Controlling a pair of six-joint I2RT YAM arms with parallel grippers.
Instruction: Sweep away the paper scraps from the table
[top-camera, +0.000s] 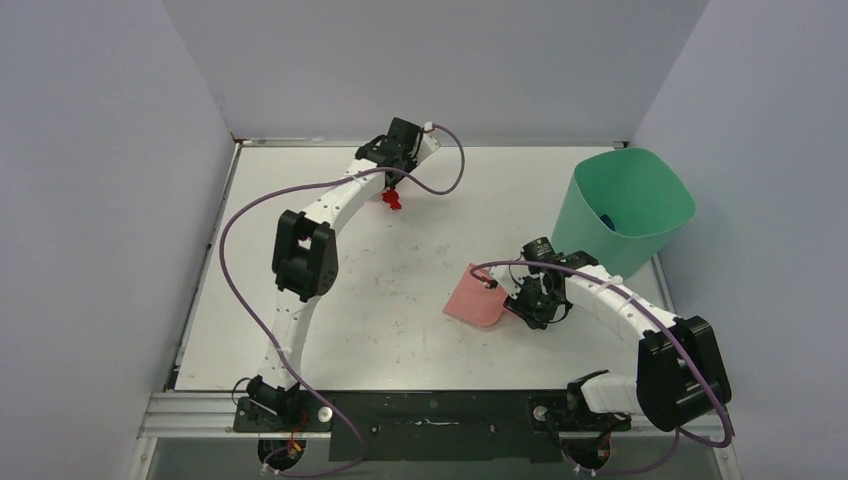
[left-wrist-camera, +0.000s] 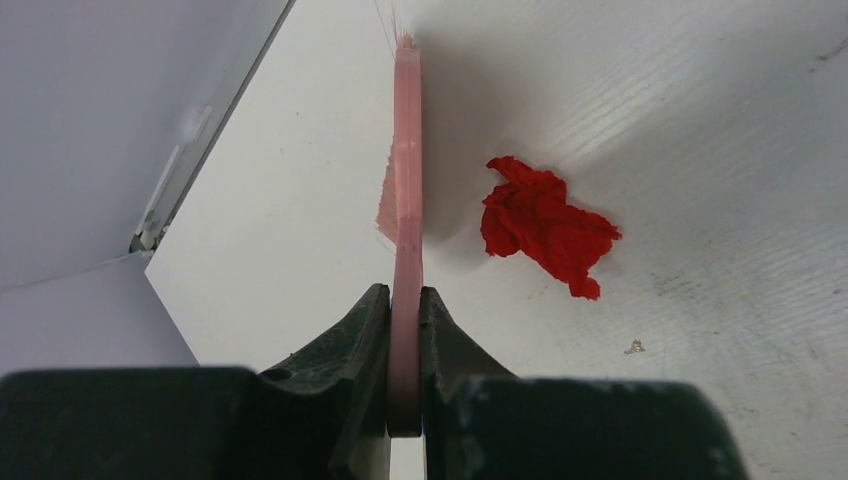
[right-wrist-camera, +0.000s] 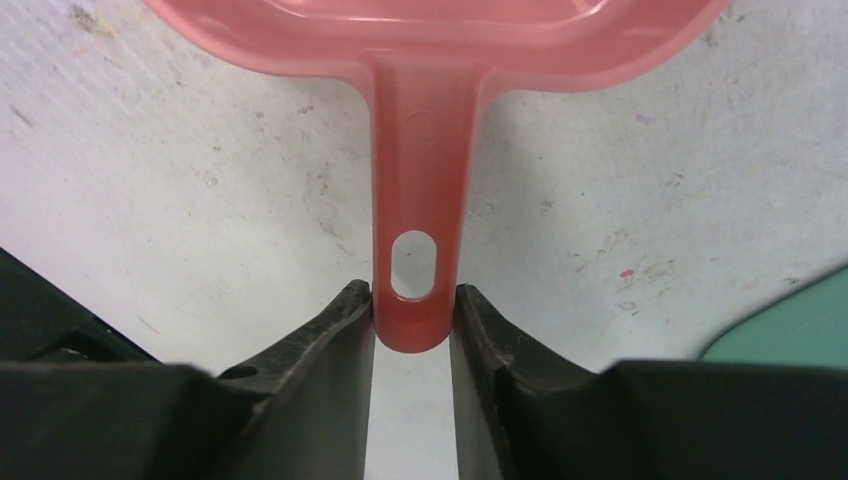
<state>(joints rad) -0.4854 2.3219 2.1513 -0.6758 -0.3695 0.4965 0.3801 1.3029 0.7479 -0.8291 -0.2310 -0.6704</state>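
left gripper (left-wrist-camera: 405, 300) is clenched on the pink brush (left-wrist-camera: 407, 150) handle. a red paper scrap (left-wrist-camera: 545, 225) lies on the table (left-wrist-camera: 300, 200) just beside the brush, near the far edge. right gripper (right-wrist-camera: 412, 310) grasps the pink dustpan (right-wrist-camera: 420, 150) by its handle end.

Top view: we had bright, even overhead light on the table (top-camera: 400, 340), and the arm shadows on it were faint and soft. Left wrist: the table nearly blew out toward its corner. The brush (left-wrist-camera: 407, 180) threw a broad soft shadow on the table, reaching the red scrap (left-wrist-camera: 545, 225), which was sharp. Right wrist: the dustpan (right-wrist-camera: 420, 150) showed a mild sheen, and specks on the table were crisp.
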